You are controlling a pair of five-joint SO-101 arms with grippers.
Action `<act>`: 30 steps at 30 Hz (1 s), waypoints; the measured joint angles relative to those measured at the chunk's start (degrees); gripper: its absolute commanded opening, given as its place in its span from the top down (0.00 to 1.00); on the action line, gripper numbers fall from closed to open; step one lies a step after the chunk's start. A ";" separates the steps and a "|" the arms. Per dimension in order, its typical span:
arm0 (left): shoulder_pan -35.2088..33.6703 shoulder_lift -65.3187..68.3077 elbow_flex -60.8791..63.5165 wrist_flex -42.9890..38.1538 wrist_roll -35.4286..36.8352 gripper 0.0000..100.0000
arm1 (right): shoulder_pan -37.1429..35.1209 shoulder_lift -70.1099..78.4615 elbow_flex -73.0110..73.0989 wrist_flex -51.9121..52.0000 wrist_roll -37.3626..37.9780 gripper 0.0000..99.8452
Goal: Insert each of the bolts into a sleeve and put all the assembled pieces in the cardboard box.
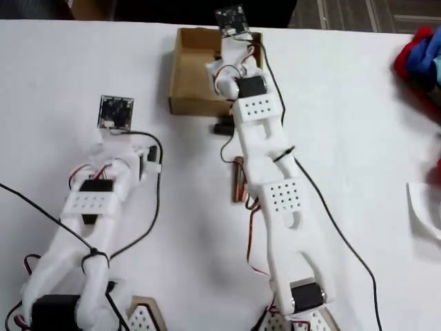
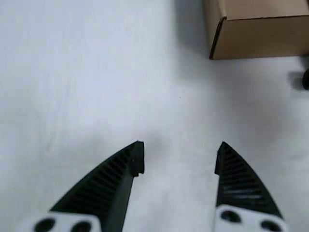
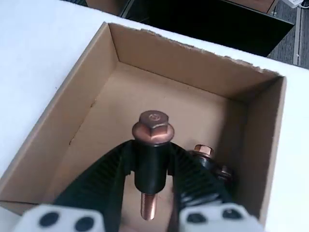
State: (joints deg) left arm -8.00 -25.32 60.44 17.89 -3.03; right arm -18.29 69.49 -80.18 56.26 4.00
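The right claw (image 3: 151,153) is clamped on a piece (image 3: 153,128) held upright, bolt head up, shank pointing down at the box (image 3: 159,53) floor directly below. A second piece (image 3: 208,157) lies on the box floor just beside it. In the high view this arm stretches long toward 12 o'clock, wrist over the box. A loose bolt (image 1: 238,179) lies along the 12–6 line at the arm's 9 o'clock, and a sleeve (image 1: 222,128) sits just short of the box. The left claw (image 2: 179,147) gapes empty over the table (image 2: 72,72), with the box at its 1 o'clock.
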 measured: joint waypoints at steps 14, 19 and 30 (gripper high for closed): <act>0.00 0.00 0.00 0.00 0.00 0.75 | 0.00 0.00 7.30 -2.99 0.00 0.98; 0.00 0.00 0.00 0.00 0.00 0.75 | 0.00 0.00 8.00 -2.99 0.00 0.98; 0.00 0.00 0.00 0.00 0.00 0.75 | 0.00 -0.18 7.91 -2.90 0.00 0.85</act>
State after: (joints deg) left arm -8.00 -25.32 60.44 17.89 -3.03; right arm -18.29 69.32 -72.26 53.36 4.00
